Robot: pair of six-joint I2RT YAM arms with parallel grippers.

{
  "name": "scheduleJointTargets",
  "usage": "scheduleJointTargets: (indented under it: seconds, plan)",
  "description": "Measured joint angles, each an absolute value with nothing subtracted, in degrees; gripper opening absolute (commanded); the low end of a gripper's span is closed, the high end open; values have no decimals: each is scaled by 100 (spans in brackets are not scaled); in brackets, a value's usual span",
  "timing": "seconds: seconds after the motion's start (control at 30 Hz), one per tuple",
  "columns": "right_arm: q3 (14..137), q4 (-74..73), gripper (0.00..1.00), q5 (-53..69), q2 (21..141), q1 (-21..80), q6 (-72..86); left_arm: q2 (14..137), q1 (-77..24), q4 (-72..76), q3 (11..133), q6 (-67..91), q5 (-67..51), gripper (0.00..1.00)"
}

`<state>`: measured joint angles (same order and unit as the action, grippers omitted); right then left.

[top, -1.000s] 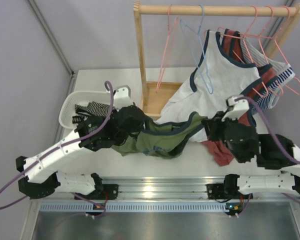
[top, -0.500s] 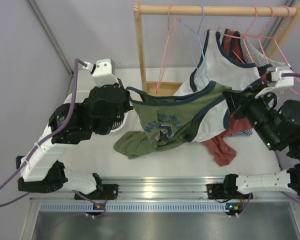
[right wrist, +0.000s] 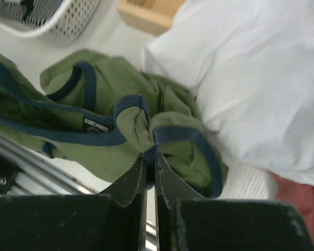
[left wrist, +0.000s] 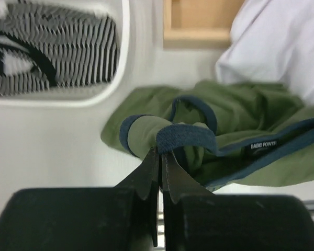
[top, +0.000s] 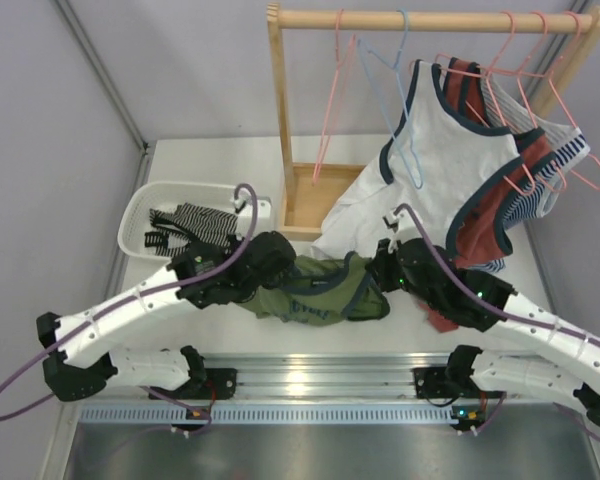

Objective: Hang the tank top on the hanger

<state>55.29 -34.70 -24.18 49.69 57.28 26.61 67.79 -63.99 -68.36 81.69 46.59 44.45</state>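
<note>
- Tank top (top: 315,290): olive, held up bunched over the desk (top: 390,335) near the front edge, between your two arms. Its right side is just beside the hem of the white top (top: 435,150).
- Your left end effector (left wrist: 159,155): fingers clamped on a navy-trimmed fold at the tank top's left side.
- Your right end effector (right wrist: 150,157): fingers pinched on navy trim at the tank top's right side.
- Hanger (top: 400,110): light blue, hooked on the wooden rail (top: 430,18), well apart from the tank top.
- Basket (top: 140,215): white, left of the tank top, striped garment (top: 195,222) inside.
</note>
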Motion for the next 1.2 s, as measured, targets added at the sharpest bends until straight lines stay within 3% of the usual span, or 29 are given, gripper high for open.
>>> scheduleJointTargets:
  seconds: [0.17,0.37,0.57,0.73,0.83,0.97,1.2]
  plan:
    - [4252,-2908,0,-1640,4659,5671,3142,6886,-6292,-5760,6215,4890,3529,0]
    - [3448,-2434,4,-1219,4248,5649,3570,7253,-5918,-4705,5437,4987,2838,0]
    - [2963,-2228,14,-1037,4447,5645,3896,7238,-5634,-4169,5269,4952,2650,8]
    - [3009,-2294,36,-1179,4698,5645,4047,7223,-5468,-3835,5269,4853,2561,30]
    - [3201,-2539,45,-1352,4875,5645,4110,7175,-5441,-3701,5269,4751,2453,38]
    - [3433,-2770,52,-1518,4923,5645,4123,6917,-5441,-3588,5266,4591,2316,40]
    - [3841,-3020,54,-1625,4842,5645,4097,6466,-5441,-3559,5269,4351,2123,40]
